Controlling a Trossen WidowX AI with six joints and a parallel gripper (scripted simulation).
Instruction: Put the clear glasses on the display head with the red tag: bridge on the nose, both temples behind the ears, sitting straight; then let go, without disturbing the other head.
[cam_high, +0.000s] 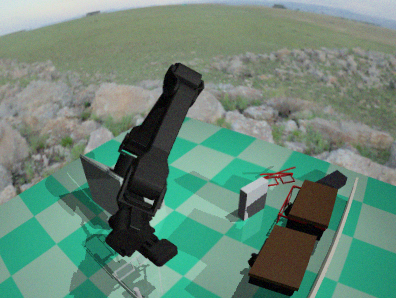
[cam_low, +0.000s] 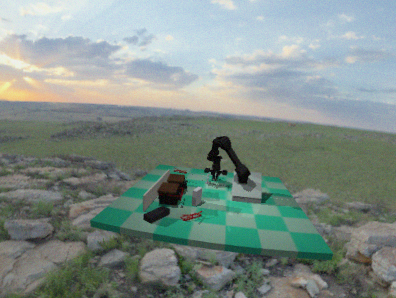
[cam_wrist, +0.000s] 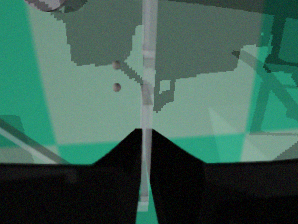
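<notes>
My gripper (cam_high: 140, 254) (cam_low: 215, 178) (cam_wrist: 143, 135) is shut on the clear glasses (cam_high: 124, 270) (cam_low: 216, 184) (cam_wrist: 147, 95). In the wrist view their pale bar runs upright between the dark fingertips, with two small round pads to its left. The glasses are away from both heads, on the robot's side of the table. The nearer head in the top view (cam_high: 283, 255) has a brown top and shows no glasses there. The other brown-topped head (cam_high: 314, 202) (cam_low: 170, 190) wears red glasses (cam_high: 284, 202). The red tag cannot be made out; the faces are mostly hidden.
A white upright block (cam_high: 256, 195) (cam_low: 197, 196) stands between the arm and the heads. Red glasses (cam_high: 286, 177) (cam_low: 191, 216) lie near a dark block (cam_high: 336, 179) (cam_low: 156, 214). A long pale wall (cam_high: 338, 235) (cam_low: 153, 192) stands behind the heads. More red frames (cam_low: 180, 171) show at the far edge.
</notes>
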